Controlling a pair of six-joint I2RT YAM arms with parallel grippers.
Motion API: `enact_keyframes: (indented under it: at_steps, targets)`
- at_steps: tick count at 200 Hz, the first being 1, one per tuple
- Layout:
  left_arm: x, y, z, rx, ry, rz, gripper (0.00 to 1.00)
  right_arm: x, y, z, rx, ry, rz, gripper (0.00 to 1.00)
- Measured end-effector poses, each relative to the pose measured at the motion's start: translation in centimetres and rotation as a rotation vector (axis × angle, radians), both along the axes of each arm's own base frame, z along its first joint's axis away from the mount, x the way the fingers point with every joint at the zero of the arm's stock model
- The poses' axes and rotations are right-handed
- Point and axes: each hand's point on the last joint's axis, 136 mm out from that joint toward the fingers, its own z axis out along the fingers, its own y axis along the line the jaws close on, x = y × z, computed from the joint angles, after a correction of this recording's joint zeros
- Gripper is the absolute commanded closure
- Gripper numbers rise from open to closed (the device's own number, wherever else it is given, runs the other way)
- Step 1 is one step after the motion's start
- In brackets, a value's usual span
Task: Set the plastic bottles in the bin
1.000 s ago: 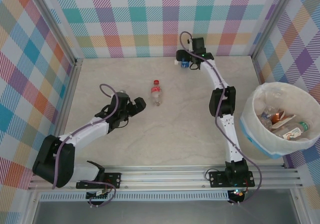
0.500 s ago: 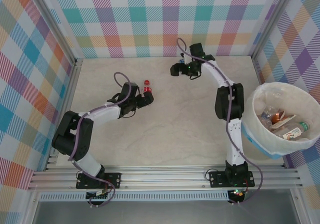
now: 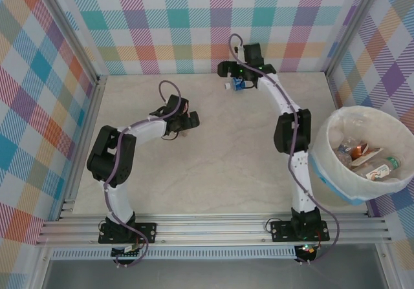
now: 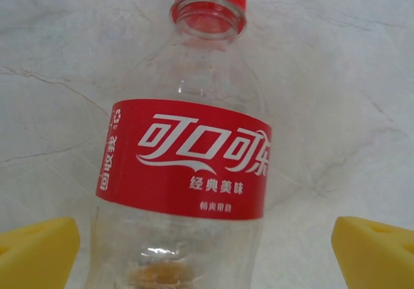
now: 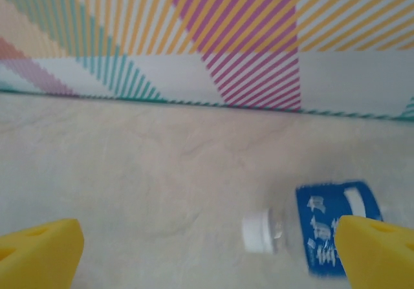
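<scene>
A clear plastic bottle (image 4: 187, 160) with a red label and red cap lies on the table between the yellow fingers of my left gripper (image 4: 207, 253), which is open and straddles its lower body. From above, the left gripper (image 3: 186, 118) covers most of that bottle. A second bottle (image 5: 323, 227) with a blue label and white cap lies near the back wall, partly behind the right fingertip (image 5: 378, 250) of my open right gripper (image 5: 207, 253). In the top view this bottle (image 3: 237, 85) sits just under the right gripper (image 3: 233, 79). The white bin (image 3: 323, 148) stands at the right.
The bin holds several bottles (image 3: 369, 161). The checkered back wall (image 3: 207, 37) rises just behind the right gripper, and side walls close in the table on both sides. The metal rail (image 3: 213, 227) with the arm bases runs along the near edge.
The left arm has reached farther back and right, and its open gripper now straddles the red-label bottle. The right gripper has shifted slightly by the blue-label bottle near the back wall.
</scene>
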Motion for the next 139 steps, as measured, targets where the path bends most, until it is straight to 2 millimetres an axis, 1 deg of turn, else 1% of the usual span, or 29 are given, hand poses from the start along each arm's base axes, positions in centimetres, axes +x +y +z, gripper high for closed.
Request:
enact_keyframes:
  at_steps: [9,22,26,30,54,64,75,94,107,120,124,127,139]
  targets:
    - [0.1,0.3,-0.5,0.020,0.013,0.010,0.00,0.8,-0.1,-1.7,-0.009,0.000,-0.011,0.00]
    - [0.2,0.6,-1.2,0.045,0.036,0.019,0.00,1.2,-0.4,-4.2,-0.031,0.019,-0.017,0.00]
    - [0.2,0.6,-1.5,0.050,0.043,0.021,0.00,1.5,-0.3,-4.3,-0.031,0.002,-0.014,0.00]
    - [0.1,0.8,-1.7,0.057,0.051,0.023,0.00,1.8,-0.3,-3.9,-0.023,-0.016,-0.017,0.00]
    - [0.3,1.2,-2.9,0.088,0.087,0.035,0.00,1.4,-0.3,-4.3,-0.031,0.004,-0.007,0.01]
    - [0.3,1.3,-2.9,0.095,0.093,0.038,0.00,1.1,-0.3,-4.3,-0.038,0.015,0.002,0.01]
    - [0.4,1.3,-2.8,0.095,0.092,0.036,0.00,0.3,-0.4,-4.3,-0.049,0.044,0.012,0.01]
    - [0.5,1.4,-2.9,0.098,0.096,0.033,0.00,-2.2,-1.0,-4.3,-0.072,0.124,0.019,0.02]
    - [0.5,1.4,-2.9,0.099,0.096,0.030,0.00,-4.7,-1.5,-4.7,-0.088,0.197,0.023,0.02]
    - [0.5,1.3,-3.0,0.099,0.097,0.025,0.00,-7.7,-1.9,-5.1,-0.103,0.275,0.034,0.02]
    - [0.5,1.3,-3.0,0.099,0.097,0.022,0.00,-8.6,-1.9,-4.9,-0.106,0.285,0.039,0.01]
    - [0.5,1.3,-3.0,0.098,0.098,0.021,0.00,-9.4,-1.9,-5.2,-0.110,0.302,0.043,0.01]
    - [0.5,1.3,-3.0,0.099,0.098,0.018,0.00,-12.8,-1.8,-4.8,-0.122,0.338,0.064,0.00]
